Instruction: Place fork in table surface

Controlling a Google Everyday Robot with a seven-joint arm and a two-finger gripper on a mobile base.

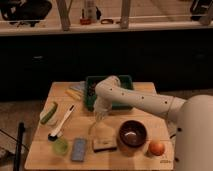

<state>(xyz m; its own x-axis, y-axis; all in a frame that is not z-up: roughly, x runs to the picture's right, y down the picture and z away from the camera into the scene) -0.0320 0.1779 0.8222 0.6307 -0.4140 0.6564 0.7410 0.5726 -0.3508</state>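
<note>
1. Your bench point(140, 102) carries everything here: its tan plank top spreads out below and on all sides of the claw, with open wood directly under it.
2. The green tray point(126, 80) sits just behind the claw, toward the far edge of the bench.
3. The brown bowl point(132, 134) stands in front of the claw and to its right; the white-handled brush point(63, 122) lies well off to its left.
4. Your claw point(100, 114) hangs low over the middle of the bench, pointing down, just ahead of the tray. You cannot tell how wide it stands.
5. The fork point(93, 125) appears only as a faint slim streak below the claw, reaching toward the wood; whether it is gripped or already resting there is not clear.
6. Judged from this, the carry looks done; the set-down and release look unfinished.
</note>
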